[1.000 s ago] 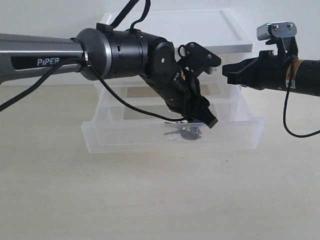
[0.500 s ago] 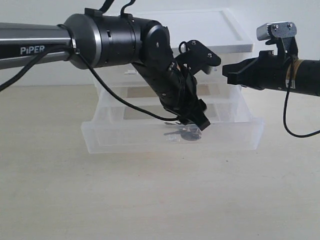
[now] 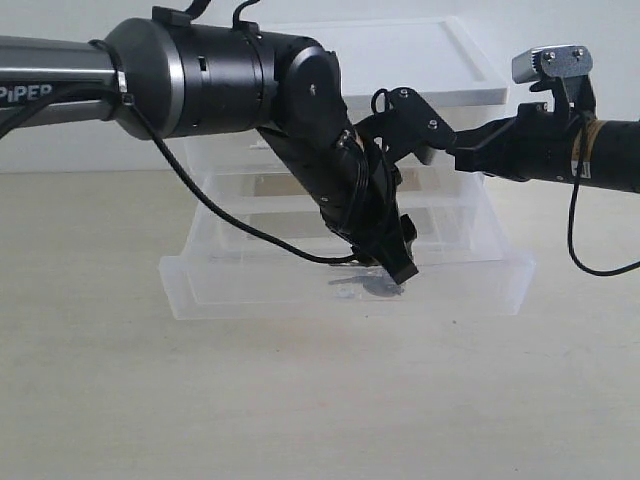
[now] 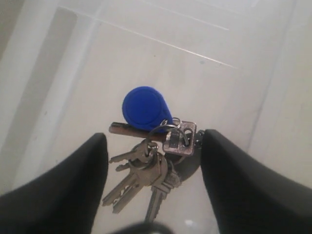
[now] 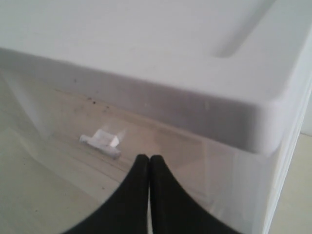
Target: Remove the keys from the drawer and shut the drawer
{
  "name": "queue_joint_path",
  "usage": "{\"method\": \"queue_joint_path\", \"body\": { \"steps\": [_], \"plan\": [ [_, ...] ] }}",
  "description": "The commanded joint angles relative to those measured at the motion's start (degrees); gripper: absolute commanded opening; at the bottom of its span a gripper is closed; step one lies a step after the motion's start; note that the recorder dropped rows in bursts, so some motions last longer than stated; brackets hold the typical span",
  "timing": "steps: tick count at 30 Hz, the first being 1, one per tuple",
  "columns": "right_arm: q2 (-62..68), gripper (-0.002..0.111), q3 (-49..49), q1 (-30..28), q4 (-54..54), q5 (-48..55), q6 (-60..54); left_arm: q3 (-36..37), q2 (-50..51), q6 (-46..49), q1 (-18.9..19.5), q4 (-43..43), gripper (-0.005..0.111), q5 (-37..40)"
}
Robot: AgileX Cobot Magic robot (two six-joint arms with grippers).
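The drawer is pulled out of the clear plastic unit, and the keys lie on its floor near the front wall. In the left wrist view the keys are a silver bunch with a round blue head. My left gripper reaches down into the drawer right over them. It is open, with one black finger on each side of the bunch and neither touching it. My right gripper hangs shut beside the unit's upper right front.
The drawer unit's white lid stands behind the arms; the right wrist view shows its lid edge and a small white tab handle behind clear plastic. Bare wooden tabletop lies in front of the drawer.
My left arm has moved toward the front at about the same height, keeping the open fingers over the keys as the drawer came further out. The right arm has hardly moved.
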Motion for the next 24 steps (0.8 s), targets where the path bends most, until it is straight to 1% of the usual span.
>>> {"method": "queue_joint_path", "body": {
  "steps": [1,4,7,9,13,16,21,23,24],
  "plan": [
    [0.39,0.000,-1.50,-1.12,7.32,5.95,0.12,4.81,-1.14,0.33,-1.80,-0.71,0.055,5.08],
    [0.39,0.000,-1.50,-1.12,7.32,5.85,0.12,5.12,-1.64,0.82,-1.69,-0.71,0.055,2.42],
    [0.39,0.000,-1.50,-1.12,7.32,5.74,0.12,5.12,-1.65,0.04,-1.69,-0.68,0.057,-3.39],
    [0.39,0.000,-1.50,-1.12,7.32,5.74,0.12,4.61,-1.03,-0.08,-1.69,0.74,0.059,-5.77],
    [0.39,0.000,-1.50,-1.12,7.32,5.74,0.52,1.84,0.60,-2.22,-1.57,1.53,0.063,-4.73],
    [0.39,0.000,-1.50,-1.12,7.32,5.74,0.52,-0.55,0.60,-3.75,-1.30,1.53,0.068,-4.49],
    [0.39,0.000,-1.50,-1.12,7.32,5.74,0.52,-5.85,1.84,-3.32,-1.30,1.66,0.072,3.88],
    [0.39,0.000,-1.50,-1.12,7.32,5.74,0.52,-6.51,3.01,-2.62,-1.30,1.79,0.072,4.65],
    [0.39,0.000,-1.50,-1.12,7.32,5.74,0.52,-6.51,3.77,-2.76,-1.30,2.38,0.072,3.64]
  ]
}}
